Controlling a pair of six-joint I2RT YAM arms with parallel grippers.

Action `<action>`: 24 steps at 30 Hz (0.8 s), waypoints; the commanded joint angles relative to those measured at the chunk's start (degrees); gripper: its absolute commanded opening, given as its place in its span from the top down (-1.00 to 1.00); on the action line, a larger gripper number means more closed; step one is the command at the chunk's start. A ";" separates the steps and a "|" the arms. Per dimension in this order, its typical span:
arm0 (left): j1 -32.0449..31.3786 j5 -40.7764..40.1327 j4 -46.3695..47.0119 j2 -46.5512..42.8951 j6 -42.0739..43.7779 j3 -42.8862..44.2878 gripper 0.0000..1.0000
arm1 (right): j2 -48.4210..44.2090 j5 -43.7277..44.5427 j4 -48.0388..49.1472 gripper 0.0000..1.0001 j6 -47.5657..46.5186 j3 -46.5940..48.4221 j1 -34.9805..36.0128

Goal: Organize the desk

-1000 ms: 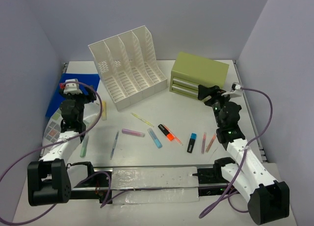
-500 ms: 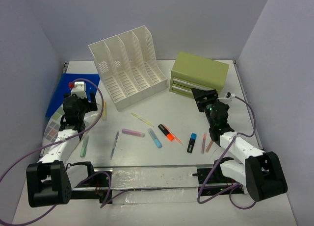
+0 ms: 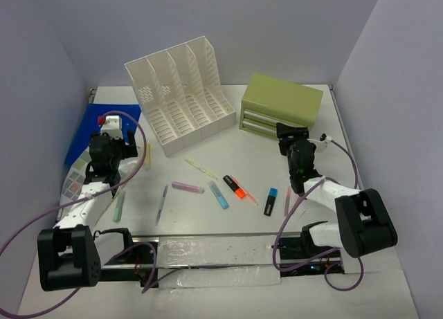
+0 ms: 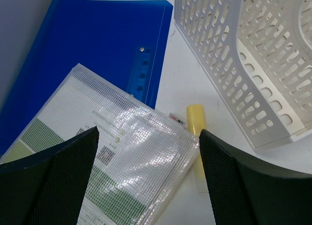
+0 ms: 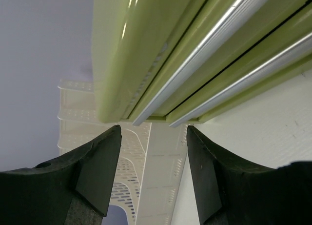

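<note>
The desk (image 3: 256,153) is a white tabletop strewn with pens and highlighters. My left gripper (image 3: 109,147) hovers open over a clear mesh pouch (image 4: 126,156) that lies partly on a blue folder (image 4: 87,54); nothing is between its fingers (image 4: 148,137). A yellow highlighter (image 4: 196,118) lies just past the pouch's corner. My right gripper (image 3: 291,133) stands open and empty just in front of the olive-green drawer box (image 3: 280,104). In the right wrist view its jaws (image 5: 153,132) point at the box's lower left corner (image 5: 161,49), and both drawers look closed.
A white slotted file rack (image 3: 181,101) stands at the back centre, close to the pouch (image 4: 253,64). In the middle lie a thin yellow pen, a purple pen (image 3: 161,203), a blue highlighter (image 3: 219,194), an orange one (image 3: 234,186) and a blue-black marker (image 3: 270,201).
My right arm has folded back and its gripper has shifted left and lower in front of the drawer box, jaws narrowing. The left gripper has come down and stays open.
</note>
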 commanded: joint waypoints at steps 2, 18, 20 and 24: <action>0.51 1.30 -0.30 0.06 0.56 1.49 -0.80 | 2.17 4.08 4.48 -0.26 0.53 3.40 0.02; 1.36 3.52 -0.94 0.40 0.30 1.81 -0.80 | 9.35 5.51 8.90 -0.14 1.70 5.30 -1.65; 1.53 4.14 -1.23 0.48 0.08 2.13 -0.80 | 10.06 5.51 10.32 -0.13 1.88 5.13 -1.65; 1.78 5.23 -1.52 0.67 -0.13 2.45 -0.80 | 10.67 6.04 11.06 -0.09 1.62 5.43 -1.74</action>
